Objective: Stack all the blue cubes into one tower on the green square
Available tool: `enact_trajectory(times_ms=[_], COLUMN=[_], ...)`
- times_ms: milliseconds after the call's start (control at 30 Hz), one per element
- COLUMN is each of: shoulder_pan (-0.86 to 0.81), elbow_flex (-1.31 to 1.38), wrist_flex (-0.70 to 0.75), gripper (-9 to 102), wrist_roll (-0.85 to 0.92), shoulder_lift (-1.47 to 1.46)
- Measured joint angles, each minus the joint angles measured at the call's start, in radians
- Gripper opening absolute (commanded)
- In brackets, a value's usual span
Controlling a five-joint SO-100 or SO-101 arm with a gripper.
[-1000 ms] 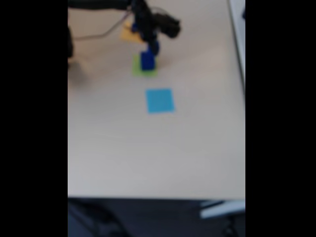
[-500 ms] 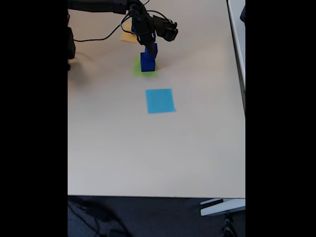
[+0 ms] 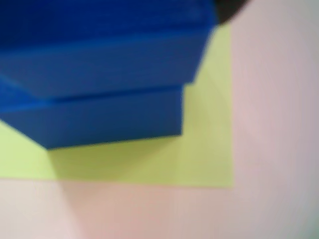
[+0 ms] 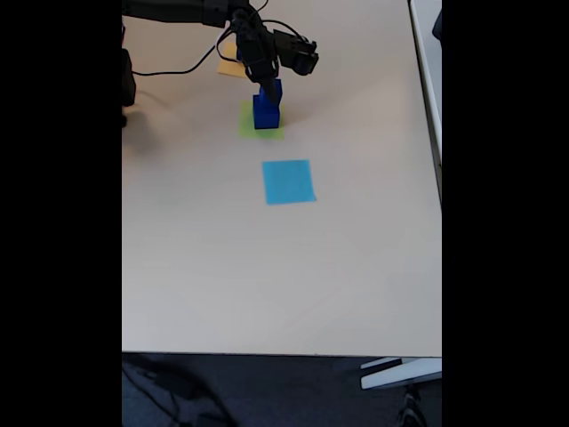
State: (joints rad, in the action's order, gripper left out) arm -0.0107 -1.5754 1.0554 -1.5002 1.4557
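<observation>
Wrist view: blue cubes (image 3: 99, 74) stacked on the green square (image 3: 209, 149), upper over lower (image blurred). Fixed view: the stack (image 4: 266, 107) stands on the green square (image 4: 247, 127) near the surface's (image 4: 267, 267) far edge. End effector (image 4: 267, 86) sits at the stack's top; its opening cannot be told. Light-blue square (image 4: 288, 181) lies nearer, apart.

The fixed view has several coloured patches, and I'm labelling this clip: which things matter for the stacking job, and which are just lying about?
Part of the job:
- the blue cubes, stacked as a tower
- the green square beneath them
- the gripper, at the top of the tower

Just lying about:
- the light-blue square, bare
- the orange-yellow square, partly behind the arm
- the black cable
</observation>
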Motion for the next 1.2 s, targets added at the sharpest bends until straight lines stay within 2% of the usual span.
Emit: enact_trajectory(times_ms=[1200], shoulder_pan=[-0.031], elbow_flex=[-0.054], wrist_flex=[-0.026], gripper=[1], wrist_roll=[0.028], shoulder_lift=[0.026])
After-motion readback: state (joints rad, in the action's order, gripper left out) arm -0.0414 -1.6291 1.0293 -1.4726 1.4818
